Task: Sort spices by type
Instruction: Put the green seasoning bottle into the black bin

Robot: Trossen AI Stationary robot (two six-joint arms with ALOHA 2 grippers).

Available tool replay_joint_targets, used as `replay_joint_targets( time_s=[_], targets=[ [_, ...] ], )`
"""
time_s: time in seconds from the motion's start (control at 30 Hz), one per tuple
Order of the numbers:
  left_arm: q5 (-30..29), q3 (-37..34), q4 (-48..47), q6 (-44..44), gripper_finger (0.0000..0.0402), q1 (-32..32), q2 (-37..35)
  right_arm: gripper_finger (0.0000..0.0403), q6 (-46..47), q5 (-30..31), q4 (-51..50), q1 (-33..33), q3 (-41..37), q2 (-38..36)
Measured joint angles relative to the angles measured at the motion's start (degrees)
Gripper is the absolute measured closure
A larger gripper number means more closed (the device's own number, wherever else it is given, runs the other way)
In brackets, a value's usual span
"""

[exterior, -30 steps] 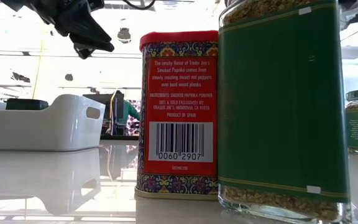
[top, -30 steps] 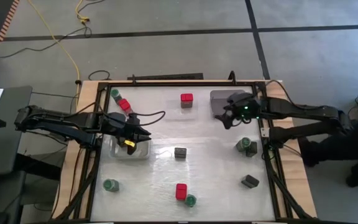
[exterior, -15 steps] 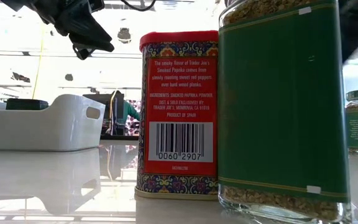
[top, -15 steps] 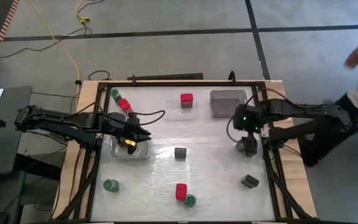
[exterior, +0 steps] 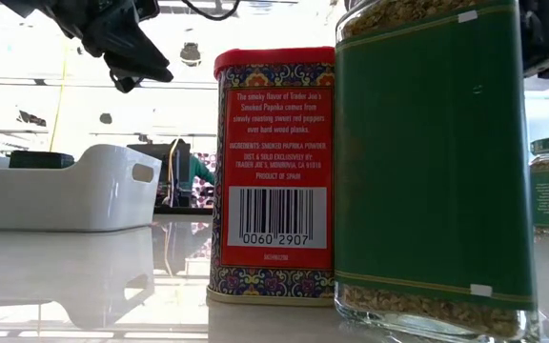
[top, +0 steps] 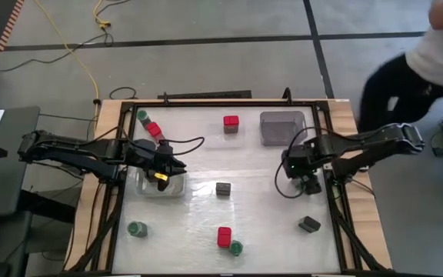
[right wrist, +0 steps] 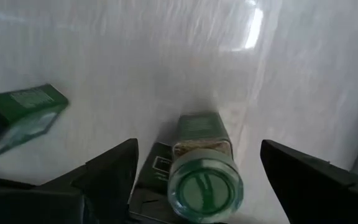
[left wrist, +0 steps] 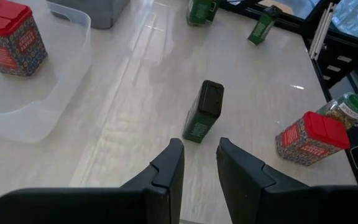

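From above we see the right end effector (top: 304, 175) spread wide over a green-lidded jar (right wrist: 205, 183) near the worktop's (top: 268, 215) right edge, a dark tin (right wrist: 157, 169) half hidden beside it. The left end effector (top: 177, 167) hovers empty, fingers narrowly apart, above a clear tray (top: 141, 188)

Red square tins: three, at far left (top: 154, 129), far centre (top: 231, 122) and near centre (top: 224, 235). Green-lidded jars: four, at far left (top: 142, 115), near left (top: 137, 228), near centre (top: 236, 248) and right (right wrist: 205, 185). Dark boxy tins: three, at centre (top: 222, 188), near right (top: 309, 224) and touching the right jar (right wrist: 160, 169). Grey tray (top: 281, 117): one. Clear trays (top: 177, 190): two.
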Motion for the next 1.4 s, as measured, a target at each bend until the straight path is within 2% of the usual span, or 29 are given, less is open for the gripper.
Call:
replay_joint_targets(
  time_s=[0.23, 0.5, 1.03, 1.23, 1.4],
  targets=[
    [0.0, 0.0, 0.0, 0.1, 0.0315, 0.0, 0.0, 0.0039, -2.5, 0.6, 0.0, 1.5, -3.7, 3.9],
    [0.0, 0.0, -1.0, 0.1, 0.0315, 0.0, 0.0, 0.0044, -2.6, 3.1, 0.3, 1.4, -5.7, 4.0],
    [0.0, 0.0, -1.0, 0.0, 0.0315, 0.0, 0.0, 0.0181, -4.3, 3.3, 1.6, 1.4, -5.7, 4.0],
    [0.0, 0.0, -1.0, 0.0, 0.0315, 0.0, 0.0, 0.0181, -4.3, 3.3, 1.4, 1.3, -5.7, 2.9],
    [-0.4, 0.0, -1.0, 0.0, 0.0315, 0.0, 0.0, 0.0181, -4.7, 4.7, -1.6, -1.3, -2.3, -0.7]
  ],
)
